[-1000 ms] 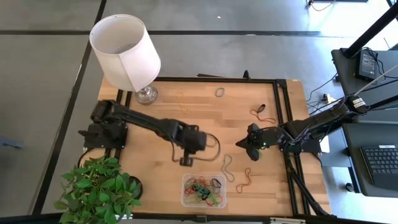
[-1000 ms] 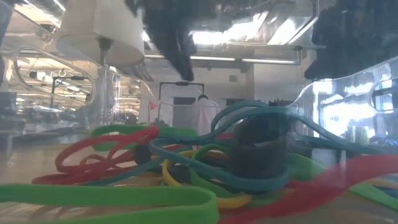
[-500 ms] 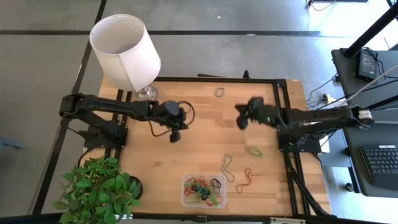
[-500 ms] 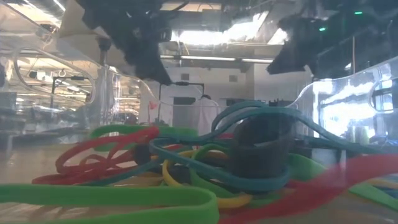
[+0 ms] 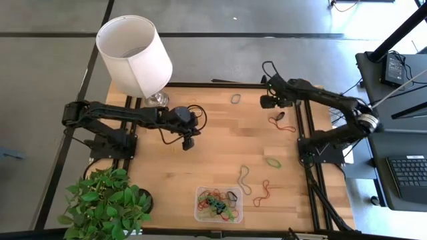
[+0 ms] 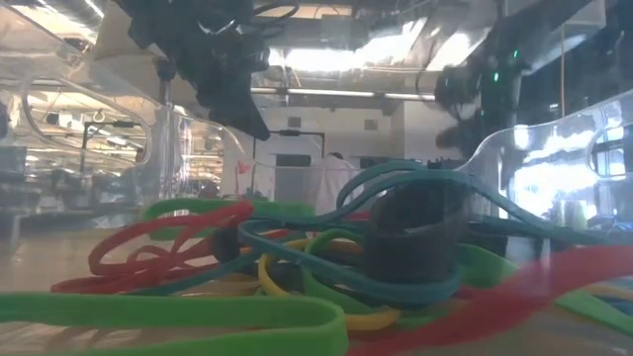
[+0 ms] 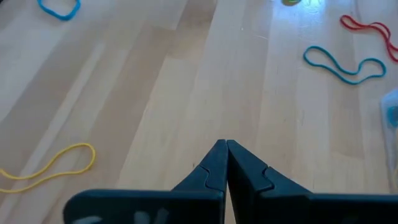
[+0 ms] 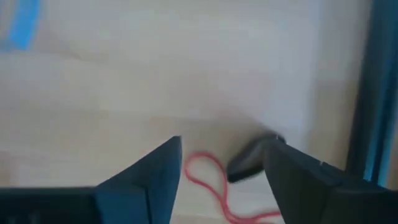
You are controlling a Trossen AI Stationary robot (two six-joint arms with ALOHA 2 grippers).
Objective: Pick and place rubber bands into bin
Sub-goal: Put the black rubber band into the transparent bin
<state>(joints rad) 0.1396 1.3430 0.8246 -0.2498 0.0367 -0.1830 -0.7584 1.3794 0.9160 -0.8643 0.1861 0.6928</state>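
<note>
Wooden slatted surface (image 5: 220, 143): right hand (image 5: 270, 101), fingers spread, hovers near the thin red rubber loop (image 5: 281, 124) at its 5 o'clock; left hand (image 5: 187, 142), pressed together, farther; clear plastic bin (image 5: 218, 205) at 6 o'clock

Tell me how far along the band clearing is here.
Done: a heap of rubber bands sits in the bin. In hand: nothing; the open right gripper hovers over a red band, left gripper shut, empty. Left: several loose bands, including a green one.
</note>
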